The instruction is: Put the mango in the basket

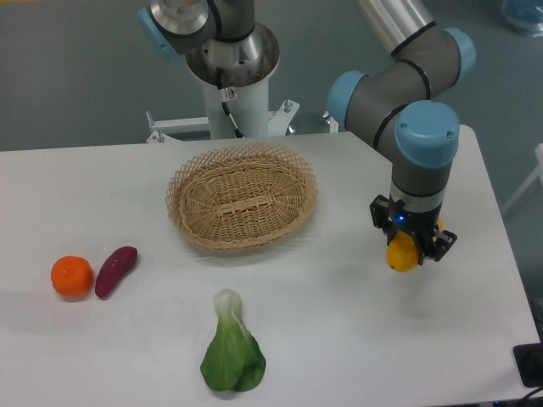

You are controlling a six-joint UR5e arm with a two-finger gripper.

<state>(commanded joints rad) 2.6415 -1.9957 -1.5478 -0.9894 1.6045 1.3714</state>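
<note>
- One claw (413,243) is clamping the mango (403,255), holding it well above the surface (339,339), well to the right of the basket (242,202).
- The basket is lying to the claw's left and slightly farther back, so the carry is looking like a leftward sweep over the lacy rim.

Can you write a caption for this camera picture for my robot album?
End effector grips the mango right of the empty basket.
</note>
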